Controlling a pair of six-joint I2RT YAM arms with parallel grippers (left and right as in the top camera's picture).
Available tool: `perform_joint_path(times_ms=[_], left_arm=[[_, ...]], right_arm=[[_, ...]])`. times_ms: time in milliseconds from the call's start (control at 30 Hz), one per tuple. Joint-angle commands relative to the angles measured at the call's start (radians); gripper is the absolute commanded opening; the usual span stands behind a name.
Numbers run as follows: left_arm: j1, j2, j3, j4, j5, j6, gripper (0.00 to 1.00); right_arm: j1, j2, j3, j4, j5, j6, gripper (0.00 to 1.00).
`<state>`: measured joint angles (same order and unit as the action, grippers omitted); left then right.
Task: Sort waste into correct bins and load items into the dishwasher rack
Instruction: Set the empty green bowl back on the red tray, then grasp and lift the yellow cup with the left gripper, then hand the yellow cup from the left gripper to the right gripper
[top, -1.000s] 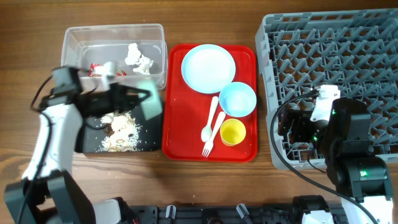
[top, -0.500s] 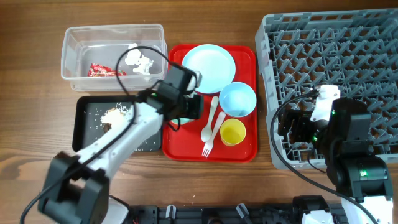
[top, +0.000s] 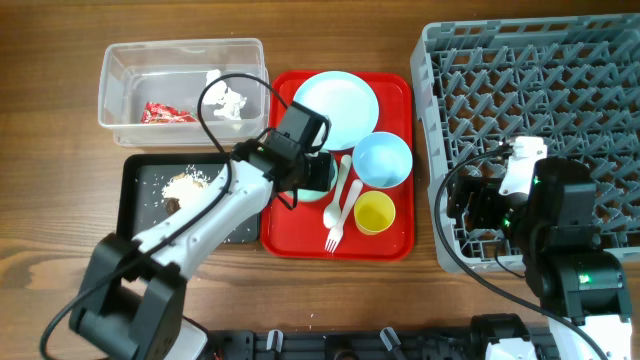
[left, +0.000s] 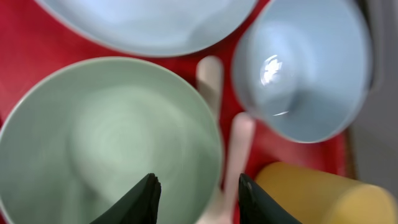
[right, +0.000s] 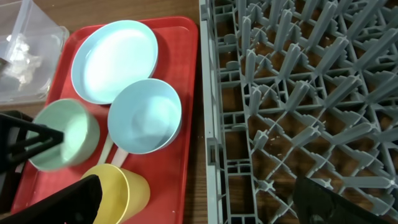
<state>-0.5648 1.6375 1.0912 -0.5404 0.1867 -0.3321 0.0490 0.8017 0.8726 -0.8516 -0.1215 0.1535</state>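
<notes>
The clear plastic tub (top: 106, 90) at the far left holds a crumpled red wrapper (top: 165, 113) and a crumpled white tissue (top: 226, 98). Just below it, the black tray (top: 135, 215) carries beige-brown food scraps (top: 188, 186).

The left arm slants across that tray onto the red serving tray (top: 290, 228). There the left gripper (left: 196, 193) is opening over the rim of the pale green bowl (left: 106, 137), with one finger inside and one outside.

Also on the serving tray are:
- a light blue plate (top: 335, 105) at the back
- a light blue bowl (top: 382, 160)
- a yellow cup (top: 375, 213)
- a white plastic spoon (top: 333, 212) and a white plastic fork (top: 350, 198), lying side by side between the green bowl and the cup

The grey dishwasher rack (top: 530, 90) stands at the right. The right arm sits over its near-left corner, and the right gripper (right: 196, 186) is spread wide, grasping nothing.
</notes>
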Motion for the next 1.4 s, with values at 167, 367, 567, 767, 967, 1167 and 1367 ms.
perform_joint_path(times_ms=[167, 367, 567, 767, 967, 1167, 1367], left_arm=[[-0.055, -0.036, 0.035, -0.010, 0.235, 0.003, 0.45], [-0.142, 0.040, 0.035, -0.057, 0.186, 0.003, 0.45], [-0.182, 0.122, 0.035, -0.073, 0.100, 0.002, 0.29], [-0.141, 0.101, 0.035, -0.085, 0.101, -0.008, 0.04], [0.025, -0.072, 0.035, -0.073, 0.307, -0.021, 0.04], [0.229, -0.065, 0.035, 0.226, 0.631, -0.317, 0.04], [0.253, 0.042, 0.035, 0.380, 0.970, -0.417, 0.04]], right_arm=[[-0.003, 0.002, 0.020, 0.005, 0.144, 0.059, 0.99], [-0.003, 0.002, 0.020, -0.006, 0.144, 0.056, 1.00], [-0.003, 0.002, 0.020, -0.013, 0.144, 0.056, 1.00], [-0.003, 0.002, 0.020, -0.026, 0.164, 0.057, 1.00], [-0.003, 0.017, 0.020, -0.010, 0.211, 0.060, 1.00], [-0.003, 0.133, 0.020, 0.071, -0.260, -0.045, 1.00], [-0.003, 0.286, 0.020, 0.177, -0.639, -0.155, 1.00]])
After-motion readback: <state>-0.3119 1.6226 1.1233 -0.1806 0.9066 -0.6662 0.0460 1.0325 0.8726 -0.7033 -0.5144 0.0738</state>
